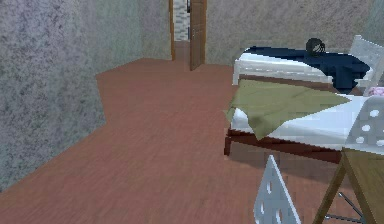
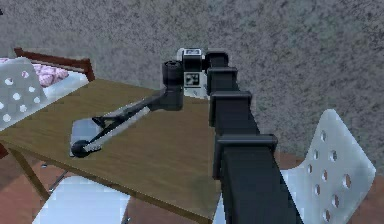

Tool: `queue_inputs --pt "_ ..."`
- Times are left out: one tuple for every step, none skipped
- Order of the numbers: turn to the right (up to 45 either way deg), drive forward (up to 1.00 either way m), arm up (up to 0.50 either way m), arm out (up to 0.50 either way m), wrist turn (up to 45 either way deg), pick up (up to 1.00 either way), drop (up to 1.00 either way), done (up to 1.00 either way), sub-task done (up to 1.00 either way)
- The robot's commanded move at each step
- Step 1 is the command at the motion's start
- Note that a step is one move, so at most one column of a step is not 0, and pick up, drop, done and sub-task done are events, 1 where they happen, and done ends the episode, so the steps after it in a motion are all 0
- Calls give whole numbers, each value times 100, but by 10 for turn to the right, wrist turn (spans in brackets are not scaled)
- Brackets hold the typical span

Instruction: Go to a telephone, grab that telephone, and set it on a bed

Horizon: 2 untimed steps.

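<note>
- Gripper [image 2: 84,147], arm side view: its fingertips lie at a grey flat thing [image 2: 85,128], likely the telephone, on the wooden table [image 2: 150,165]. I cannot tell whether it holds it.
- Best lifted straight up, clear of the white chair [image 2: 20,90] left of the fingers.
- Forward view: the olive-blanketed bed [image 1: 300,125] is the likely drop spot, so turn gently.

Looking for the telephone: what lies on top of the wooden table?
A small grey flat thing lies on the table, at the gripper's far end. Whether it is held cannot be told. The dark arm covers the tabletop behind it.
</note>
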Motion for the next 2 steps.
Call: queue_inputs --pt "0 0 0 0 -390 0 0 0 0" --pt "0 0 0 -26 0 0 0 0 0"
